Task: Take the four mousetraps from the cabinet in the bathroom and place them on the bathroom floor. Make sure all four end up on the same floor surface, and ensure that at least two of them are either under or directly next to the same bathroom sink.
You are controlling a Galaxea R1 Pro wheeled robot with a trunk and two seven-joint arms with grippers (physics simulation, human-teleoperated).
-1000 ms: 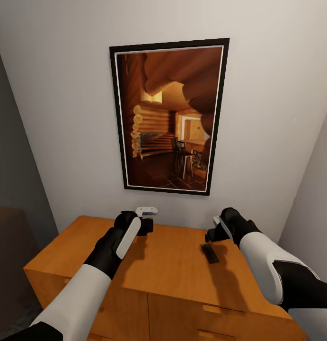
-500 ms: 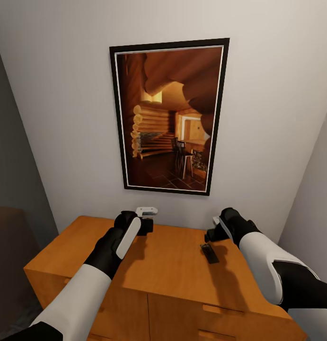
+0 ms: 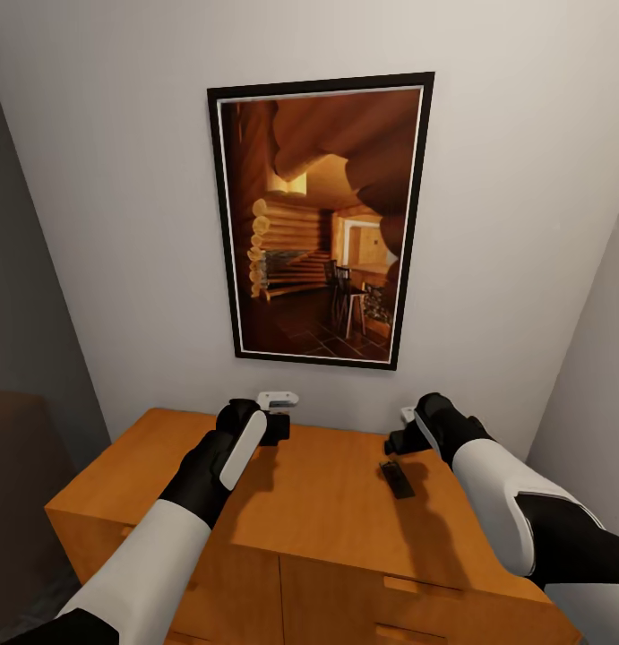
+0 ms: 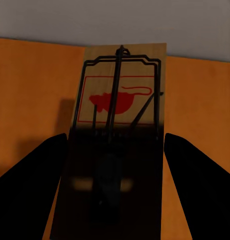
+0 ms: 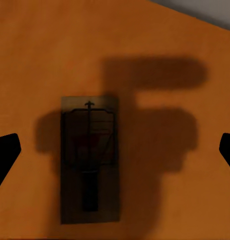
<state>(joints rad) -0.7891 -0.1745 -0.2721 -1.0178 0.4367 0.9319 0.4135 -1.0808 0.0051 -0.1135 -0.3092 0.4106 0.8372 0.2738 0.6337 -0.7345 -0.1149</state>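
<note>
I'm looking down from the head camera at the orange-brown cabinet [image 3: 282,502] set against a pale wall, under a black-framed picture [image 3: 320,219] of a log-cabin interior. Both arms reach over the cabinet's top.

My left claw [image 3: 271,414] hovers near the back edge of the top, close to the wall. Through the left wrist camera I see a mousetrap [image 4: 117,135] between the two dark fingers [image 4: 35,185], its wooden board printed with a red mouse and crossed by dark wire. The fingers stand at either side of the board with a sliver of gap showing, so I cannot tell whether they are clamped on it or merely straddling it. Orange wood shows beyond the trap on both sides.

My right claw [image 3: 400,432] hangs above the right part of the cabinet top, its fingers spread wide apart. A second mousetrap [image 3: 398,478] lies flat on the top just in front of it, in the arm's shadow, untouched; the right wrist camera shows it [image 5: 90,159] below, well clear of both fingertips [image 5: 4,152].
</note>
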